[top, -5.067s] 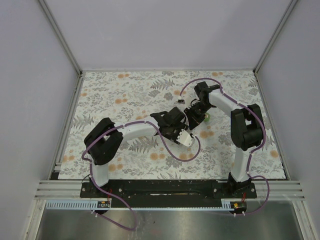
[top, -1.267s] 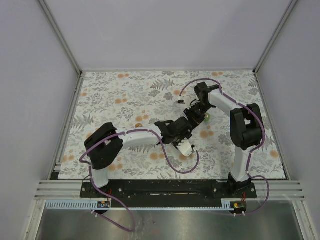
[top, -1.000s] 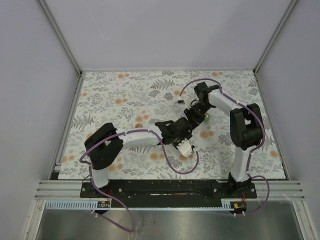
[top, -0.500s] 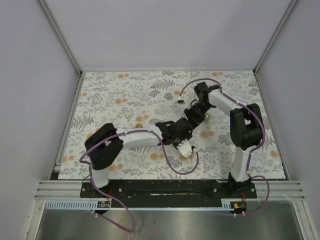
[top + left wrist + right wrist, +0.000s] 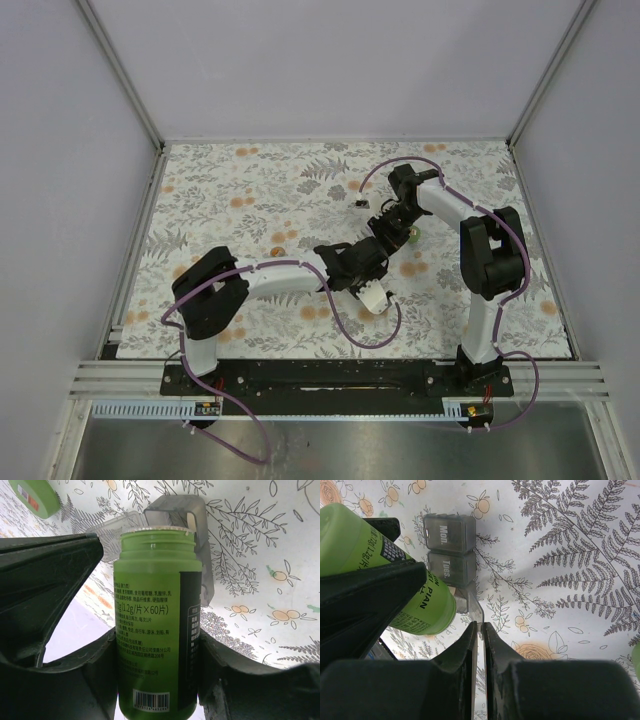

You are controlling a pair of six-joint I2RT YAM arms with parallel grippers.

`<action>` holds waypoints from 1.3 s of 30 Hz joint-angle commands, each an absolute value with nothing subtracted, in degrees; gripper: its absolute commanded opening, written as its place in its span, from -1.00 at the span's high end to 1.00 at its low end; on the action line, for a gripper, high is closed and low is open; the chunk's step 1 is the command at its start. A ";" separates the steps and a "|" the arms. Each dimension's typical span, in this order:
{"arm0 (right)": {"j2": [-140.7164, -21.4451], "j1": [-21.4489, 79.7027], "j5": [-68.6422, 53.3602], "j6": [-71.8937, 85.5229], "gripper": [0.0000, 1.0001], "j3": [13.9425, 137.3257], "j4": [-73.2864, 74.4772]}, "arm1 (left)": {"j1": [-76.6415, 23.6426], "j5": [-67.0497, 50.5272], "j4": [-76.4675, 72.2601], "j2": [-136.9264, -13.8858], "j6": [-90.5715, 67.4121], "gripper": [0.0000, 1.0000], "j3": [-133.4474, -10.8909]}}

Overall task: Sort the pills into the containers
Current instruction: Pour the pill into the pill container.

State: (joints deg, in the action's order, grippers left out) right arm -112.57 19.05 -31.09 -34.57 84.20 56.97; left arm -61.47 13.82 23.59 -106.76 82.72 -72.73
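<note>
Clamping the green bottle (image 5: pixel 157 630) about its middle, the left gripper (image 5: pixel 364 263) has its jaws partly apart, one finger pressed to each side of the labelled body. The bottle is uncapped. Its open mouth points away from the wrist and reaches the clear pill organizer (image 5: pixel 449 532) that lies on the leaf-printed table cover (image 5: pixel 250 190). What is inside the bottle cannot be seen.

Just beyond, the right gripper (image 5: pixel 479 629) has its jaws drawn fully together. They pinch the thin clear lid flap (image 5: pixel 470 602) of one organizer compartment, and the flap is raised away from its cell. In the right wrist view the bottle's mouth sits just beside this flap, on its left. Past the flap, two shut compartments read "Tues" and then "Mon.", which is the farthest.

A small green item (image 5: pixel 413 236) with a sticker rests on the cover near the right gripper, apart from the organizer.
</note>
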 commanded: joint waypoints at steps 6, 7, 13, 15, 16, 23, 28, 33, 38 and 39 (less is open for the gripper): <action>-113.03 18.72 -32.08 -35.77 0.94 86.04 57.92 | -62.66 17.13 20.83 -106.35 81.74 1.00 -73.21; -112.85 18.72 -32.08 -35.77 0.95 86.04 57.92 | -62.67 17.23 20.74 -106.26 81.74 1.00 -73.13; -112.94 18.72 -31.99 -35.86 0.94 85.87 57.92 | -62.75 17.67 20.21 -106.43 82.00 1.00 -72.68; -112.94 18.72 -31.99 -35.95 0.94 85.78 57.92 | -62.67 17.84 20.13 -106.52 82.00 1.00 -72.69; -112.94 18.72 -31.99 -35.95 0.94 85.78 57.92 | -62.49 17.75 19.60 -106.70 81.83 1.00 -72.60; -112.59 18.72 -32.08 -36.04 0.94 85.43 57.92 | -60.56 14.77 20.30 -105.56 78.23 1.00 -71.72; -112.50 18.72 -32.08 -35.95 0.94 85.61 58.18 | -59.50 11.61 17.32 -103.10 75.94 1.00 -68.65; -112.67 18.81 -31.82 -35.86 0.94 85.87 58.45 | -58.97 8.88 16.35 -101.08 73.48 1.00 -67.59; -112.68 18.72 -31.82 -35.68 0.94 86.04 58.80 | -58.97 8.35 14.33 -99.67 73.39 1.00 -66.27; -112.59 18.72 -31.82 -35.68 0.95 86.04 58.71 | -58.97 8.18 14.15 -99.49 73.48 1.00 -66.18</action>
State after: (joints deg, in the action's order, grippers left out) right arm -112.57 19.05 -31.11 -34.89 84.20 57.54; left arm -59.22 10.37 18.13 -103.07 74.70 -66.78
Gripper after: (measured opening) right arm 0.142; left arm 0.558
